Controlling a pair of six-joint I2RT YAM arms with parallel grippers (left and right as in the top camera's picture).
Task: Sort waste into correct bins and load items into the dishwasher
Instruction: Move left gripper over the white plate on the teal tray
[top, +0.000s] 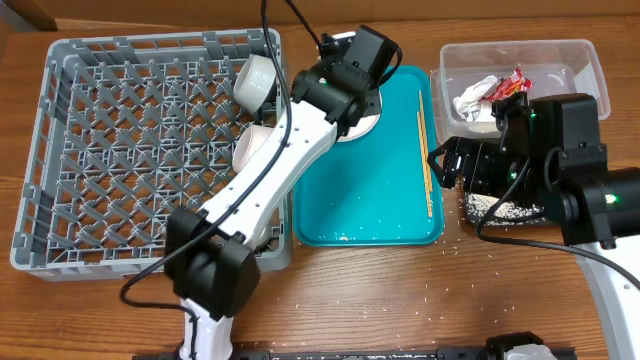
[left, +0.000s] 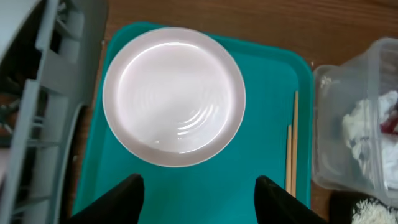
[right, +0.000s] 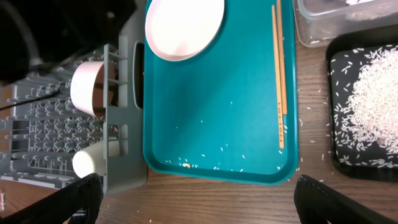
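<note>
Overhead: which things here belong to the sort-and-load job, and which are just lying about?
Job:
plate
chopsticks
dish rack, holding a white vessel and a second white vessel
clear tub, holding napkin and wrapper
black tray with rice

Just lying about:
teal tray
table

white plate (left: 174, 96) lies flat on teal tray (left: 261, 137); chopsticks (left: 292, 146) along tray's right side; left gripper (left: 199, 183) about half open, empty.
</note>
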